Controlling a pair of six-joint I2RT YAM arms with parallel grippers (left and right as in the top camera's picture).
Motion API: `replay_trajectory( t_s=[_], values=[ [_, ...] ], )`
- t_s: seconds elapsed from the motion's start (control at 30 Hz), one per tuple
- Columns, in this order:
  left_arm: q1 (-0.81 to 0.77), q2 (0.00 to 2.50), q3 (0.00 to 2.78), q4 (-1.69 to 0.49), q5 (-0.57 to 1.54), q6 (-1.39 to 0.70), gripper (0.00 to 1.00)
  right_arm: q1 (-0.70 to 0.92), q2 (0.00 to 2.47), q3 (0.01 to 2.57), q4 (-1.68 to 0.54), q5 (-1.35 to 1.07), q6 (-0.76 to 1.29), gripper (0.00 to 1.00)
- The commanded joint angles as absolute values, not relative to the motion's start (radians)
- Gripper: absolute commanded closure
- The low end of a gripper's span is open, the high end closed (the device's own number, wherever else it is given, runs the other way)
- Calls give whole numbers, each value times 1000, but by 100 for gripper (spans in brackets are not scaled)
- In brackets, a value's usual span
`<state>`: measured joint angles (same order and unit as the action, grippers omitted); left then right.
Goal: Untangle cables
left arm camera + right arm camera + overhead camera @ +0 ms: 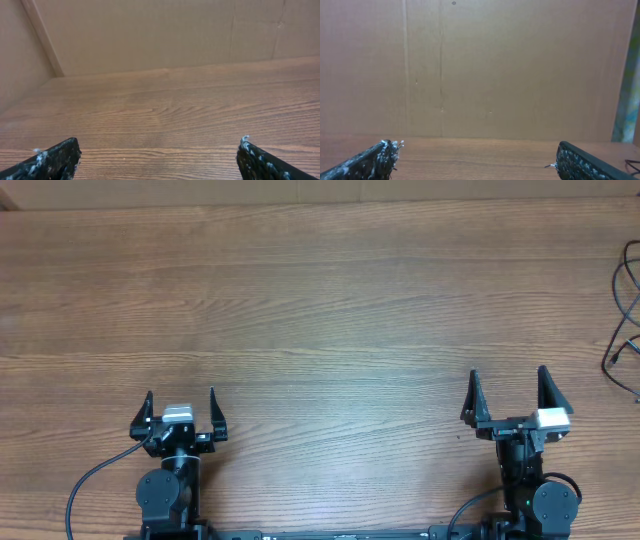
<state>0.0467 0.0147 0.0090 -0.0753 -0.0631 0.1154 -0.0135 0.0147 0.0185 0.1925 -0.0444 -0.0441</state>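
While parked well apart from the cables [622,348], send right gripper [507,393], spread wide like left gripper [180,410] but nearer, for one strand.

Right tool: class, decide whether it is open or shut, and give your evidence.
Open. Overhead, the right tool has its fingers wide apart, with only bare table between them.
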Motion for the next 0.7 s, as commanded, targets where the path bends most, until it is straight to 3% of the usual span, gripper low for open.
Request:
replay_trajectory(
  t_s=[0.0, 0.67],
  values=[
    [53, 4, 5, -74, -58, 127, 0, -22, 3, 8, 188, -36, -17, 0],
    [53, 4, 5, -74, -58, 127, 1, -21, 3, 7, -81, -39, 51, 0]
  ],
)
